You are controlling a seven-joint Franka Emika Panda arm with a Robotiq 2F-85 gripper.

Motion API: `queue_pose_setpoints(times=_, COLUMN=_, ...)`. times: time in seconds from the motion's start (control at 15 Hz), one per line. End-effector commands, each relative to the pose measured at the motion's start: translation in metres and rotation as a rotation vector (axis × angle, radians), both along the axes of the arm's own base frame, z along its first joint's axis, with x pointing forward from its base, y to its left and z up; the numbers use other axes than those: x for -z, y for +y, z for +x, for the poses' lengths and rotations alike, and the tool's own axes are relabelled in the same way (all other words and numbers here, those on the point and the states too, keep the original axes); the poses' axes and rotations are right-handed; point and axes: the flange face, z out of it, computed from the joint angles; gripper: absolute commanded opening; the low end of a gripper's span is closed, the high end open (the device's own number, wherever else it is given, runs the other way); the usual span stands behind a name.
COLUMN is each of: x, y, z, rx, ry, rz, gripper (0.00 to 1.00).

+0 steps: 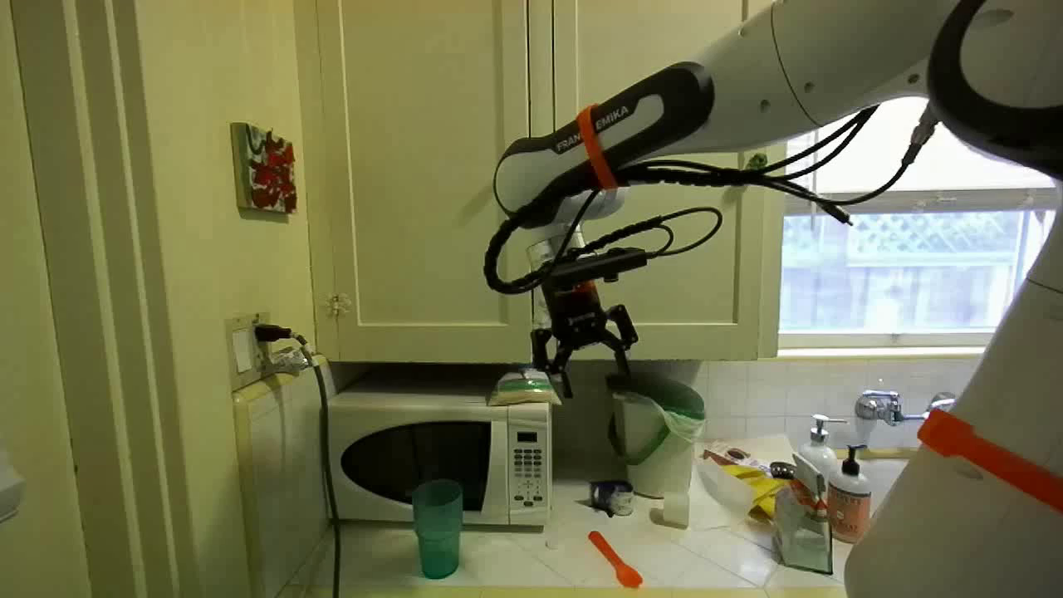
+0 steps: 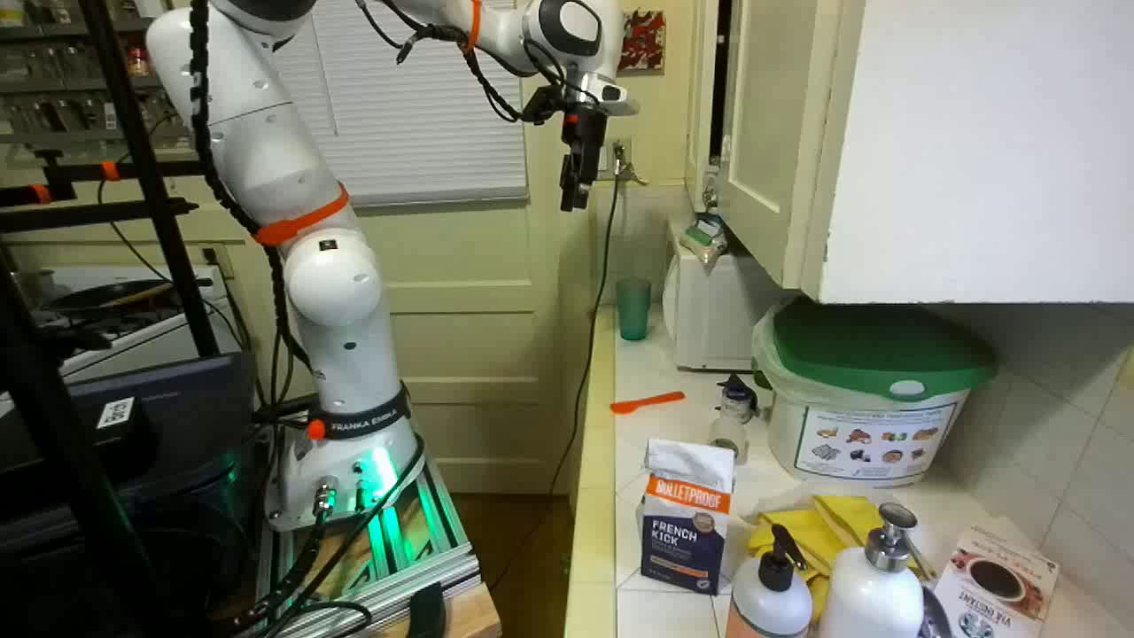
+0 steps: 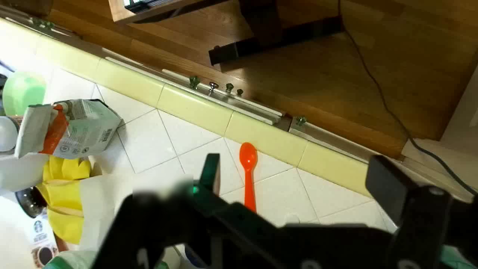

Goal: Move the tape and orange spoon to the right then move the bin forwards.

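A: Is anything in the gripper (image 1: 595, 379)?

B: No. Its fingers (image 3: 390, 188) stand wide apart with nothing between them, well above the counter (image 3: 145, 138). The spoon (image 3: 249, 179) lies flat below, its bowl at the yellow edging (image 3: 194, 101).

A: What worries you there?

B: It is thin. Reach too high and the fingers probably miss; too low and they press hard tile. A sideways nudge could send it over the edge to the wood floor (image 3: 336, 93).

A: And the tape (image 1: 614, 496)?

B: I take it for the dark blue roll in an exterior view, though it is small and shaded there. It sits in front of the bin (image 2: 850, 397), just beside a clear jar (image 1: 676, 509). A wide grip might tip the jar.

A: And moving the bin?

B: It stands back under the cabinet (image 1: 432, 166), so there is little headroom. Brought forward now, it would likely shove tape and jar along. Its loose liner (image 1: 683, 425) could snag a finger.

A: How is the room?

B: Tight. White tiles with diagonal joints; the microwave (image 1: 465, 448) and cup (image 1: 438, 527) at one end, a coffee bag (image 2: 687, 523) and soap bottles (image 2: 873, 594) crowding the other.
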Motion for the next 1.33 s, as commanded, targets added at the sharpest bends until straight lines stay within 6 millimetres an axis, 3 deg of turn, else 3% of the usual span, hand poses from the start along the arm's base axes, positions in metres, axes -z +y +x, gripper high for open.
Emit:
queue_pose_setpoints(times=0.0, x=0.0, y=0.0, z=0.0, rx=0.0, ry=0.001, rz=0.0, gripper=1.0)
queue_pose_setpoints(times=0.47, x=0.001, y=-0.004, z=0.001, rx=0.054, ry=-0.015, rz=-0.035, gripper=1.0)
queue_pose_setpoints(times=0.87, x=0.037, y=-0.023, z=0.023, rx=0.22, ry=-0.203, rz=-0.101, gripper=1.0)
queue_pose_setpoints(times=1.27, x=0.076, y=-0.044, z=0.038, rx=0.196, ry=-0.492, rz=-0.258, gripper=1.0)
